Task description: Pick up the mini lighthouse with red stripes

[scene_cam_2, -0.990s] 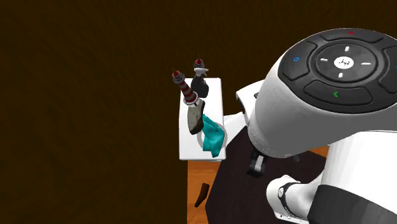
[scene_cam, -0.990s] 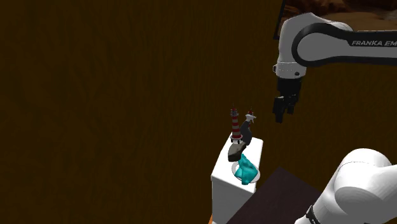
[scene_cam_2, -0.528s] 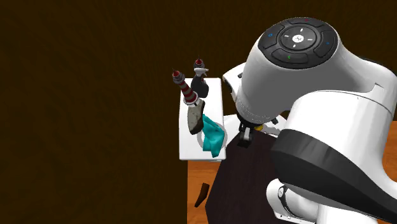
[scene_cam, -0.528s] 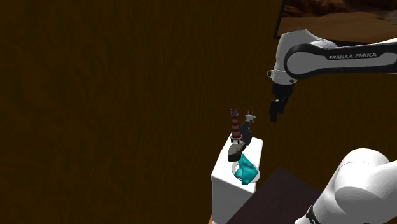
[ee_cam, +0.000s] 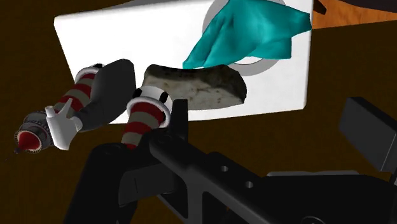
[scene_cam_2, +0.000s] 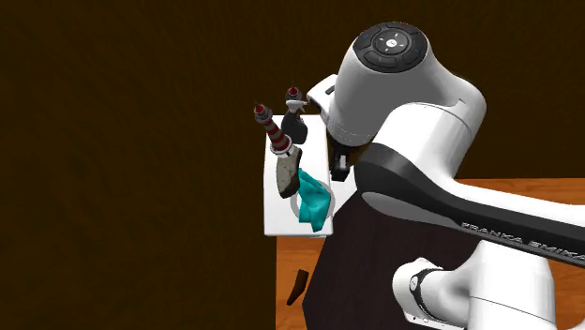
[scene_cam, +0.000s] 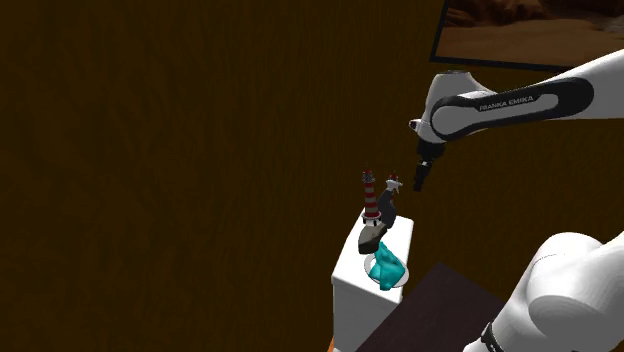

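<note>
Wrist view: the red-striped lighthouse (ee_cam: 144, 118) stands on a white box (ee_cam: 127, 32), close to one fingertip. The gripper (scene_cam: 419, 180), fingers apart and empty, hovers beside it, apparently lining up to straddle its tower. A dark spray bottle crowds alongside.

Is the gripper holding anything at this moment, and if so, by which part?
Nothing is held. The gripper hangs open in the air, apart from the red-striped lighthouse, with nothing between its fingers.
</note>
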